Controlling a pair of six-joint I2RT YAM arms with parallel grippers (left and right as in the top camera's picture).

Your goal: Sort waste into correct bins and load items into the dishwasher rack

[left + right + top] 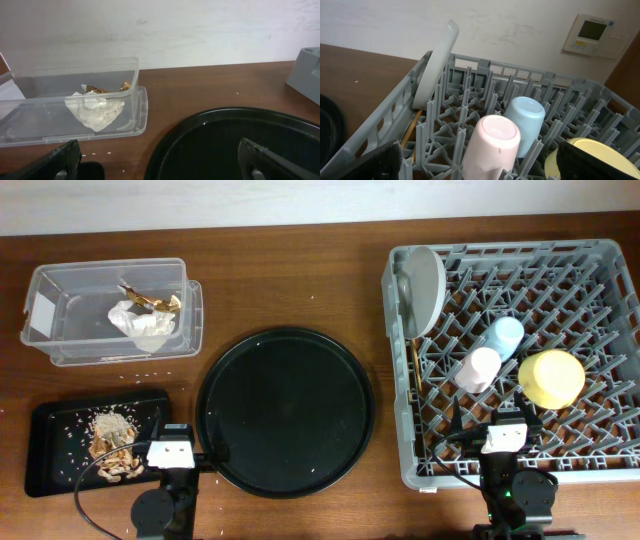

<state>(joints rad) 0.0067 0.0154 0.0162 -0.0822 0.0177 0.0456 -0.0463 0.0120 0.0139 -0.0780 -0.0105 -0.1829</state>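
Overhead: wrapper (143,322) in box (70,288) far-left corner, scraps (112,438) in tray (48,425) near-left, split by type. Pink cup (481,368), blue cup (505,335) inverted in rack (500,252) to drain. Left fingers (265,160), right fingers (375,162) wide, empty.

A: Table (300,280)?
B: Dark brown wood grain, smooth, low sheen.
A: Dishwasher rack (560,250)?
B: Grey moulded plastic, matt.
A: Its contents?
B: Grey plate (425,288): smooth, satin. Pink cup (478,368) and blue cup (503,337): smooth, matt, plastic-looking. Yellow bowl (552,377): smooth, faint gloss. Chopsticks (413,365): bare pale wood.
A: Clear box (70,325)?
B: Transparent plastic, glossy, with a white paper-like label (42,310). Inside, wrapper (140,325): crumpled white paper, matt. Gold-brown scrap (155,302): shiny, foil-like.
A: The trays?
B: Round tray (285,410): black, smooth, glossy. Shallow tray (50,430): black, duller finish. Food scraps (112,442) on it: beige, crumbly, rough.
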